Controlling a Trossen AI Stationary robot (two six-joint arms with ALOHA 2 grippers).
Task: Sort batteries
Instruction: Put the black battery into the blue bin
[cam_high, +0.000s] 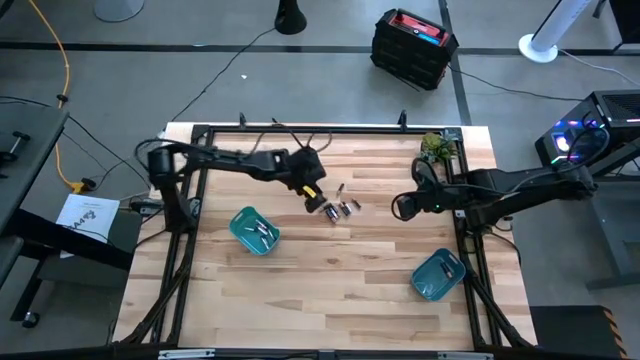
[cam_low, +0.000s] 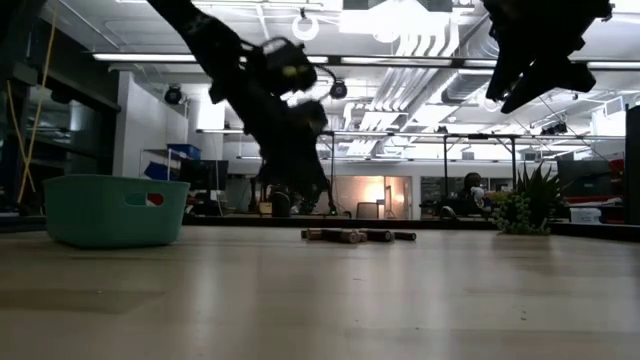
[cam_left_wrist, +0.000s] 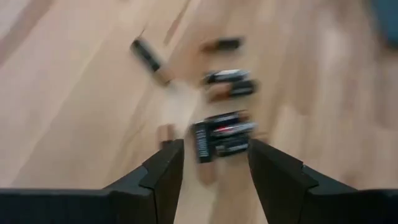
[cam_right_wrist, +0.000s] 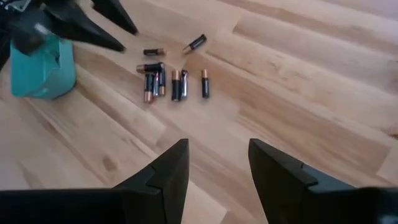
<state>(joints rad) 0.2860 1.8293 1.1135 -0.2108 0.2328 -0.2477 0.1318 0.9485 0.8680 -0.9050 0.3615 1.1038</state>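
Left tool (cam_high: 312, 198) hangs low over the bench (cam_high: 340, 290), fingers spread, nothing gripped, right at the edge of the batteries (cam_high: 340, 208). They lie loose in a small cluster mid-bench, one stray cell just apart. A teal bin (cam_high: 254, 229) holding a few cells sits near this tool. Right tool (cam_high: 403, 206) waits raised beside the cluster, fingers apart and empty; a second teal bin (cam_high: 438, 274) sits near it.
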